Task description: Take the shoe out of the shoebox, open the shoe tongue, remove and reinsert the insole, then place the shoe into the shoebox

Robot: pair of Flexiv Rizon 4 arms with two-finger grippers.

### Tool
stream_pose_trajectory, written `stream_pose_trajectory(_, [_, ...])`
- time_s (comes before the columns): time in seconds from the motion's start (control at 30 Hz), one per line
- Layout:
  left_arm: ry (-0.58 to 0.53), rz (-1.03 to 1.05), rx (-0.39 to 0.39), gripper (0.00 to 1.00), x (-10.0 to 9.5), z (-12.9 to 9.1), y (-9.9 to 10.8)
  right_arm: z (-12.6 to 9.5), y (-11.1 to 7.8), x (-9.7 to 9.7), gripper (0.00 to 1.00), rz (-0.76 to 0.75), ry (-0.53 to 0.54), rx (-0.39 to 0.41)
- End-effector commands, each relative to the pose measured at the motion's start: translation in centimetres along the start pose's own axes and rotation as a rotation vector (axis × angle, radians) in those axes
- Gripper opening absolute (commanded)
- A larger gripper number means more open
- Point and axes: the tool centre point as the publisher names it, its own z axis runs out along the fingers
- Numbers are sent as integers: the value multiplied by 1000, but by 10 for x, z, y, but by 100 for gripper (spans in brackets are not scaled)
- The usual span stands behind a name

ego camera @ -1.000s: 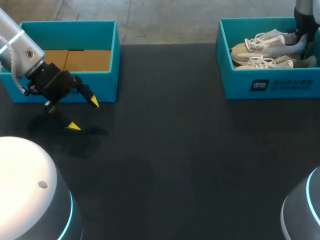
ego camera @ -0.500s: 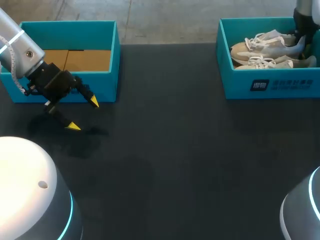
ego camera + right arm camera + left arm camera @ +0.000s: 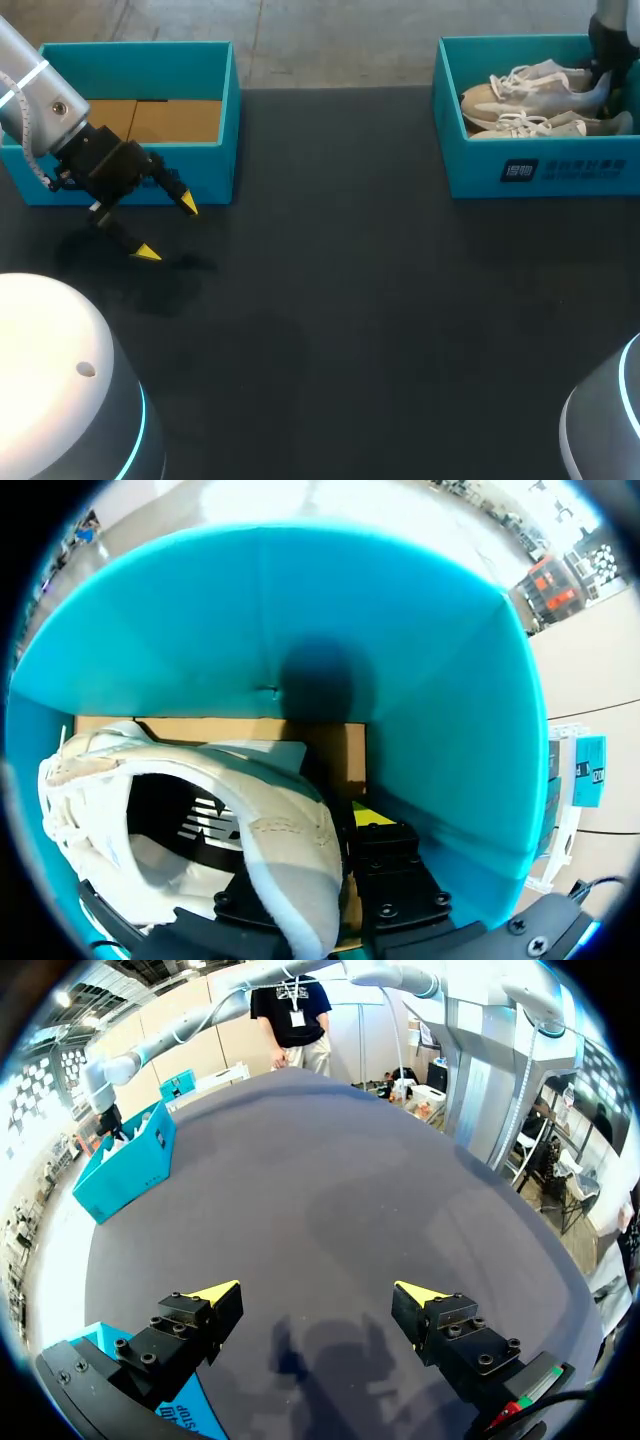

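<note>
Two pale grey-and-white shoes lie in the teal shoebox (image 3: 540,170) at the table's far right. My right gripper (image 3: 603,82) reaches down into that box and is shut on the heel of the upper shoe (image 3: 530,85). In the right wrist view the heel collar of the shoe (image 3: 270,830) sits between the fingers of my right gripper (image 3: 320,835); one yellow-tipped finger (image 3: 375,817) shows beside it, the other is hidden behind the shoe. My left gripper (image 3: 168,229) hangs open over the bare table at the left, nothing between its fingers (image 3: 318,1295).
An empty teal box (image 3: 130,60) with a cardboard floor stands at the far left, just behind my left gripper. The second shoe (image 3: 530,125) lies in front of the held one. The dark tabletop (image 3: 350,300) spreads between the boxes.
The heel of the upper shoe has not risen, nor has my right gripper. The left arm has not moved.
</note>
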Motion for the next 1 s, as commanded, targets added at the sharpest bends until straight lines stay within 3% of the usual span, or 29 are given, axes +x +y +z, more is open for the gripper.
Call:
stream_pose_trajectory(0.03, [2, 0, -3, 100, 0, -1, 0, -3, 1, 0, 16, 2, 0, 4])
stream_pose_trajectory(0.37, [2, 0, -3, 100, 0, -1, 0, -12, -3, 0, 28, 6, 1, -11])
stream_pose_trajectory(0.5, [2, 0, -3, 100, 0, -1, 0, -13, -5, 1, 40, 7, 5, -14])
stream_pose_trajectory(0.8, [2, 0, -3, 100, 0, -1, 0, -17, -6, 3, 42, 3, 9, -20])
stream_pose_trajectory(1.0, [2, 0, -3, 100, 0, -1, 0, -28, -8, 4, 49, 6, -2, -40])
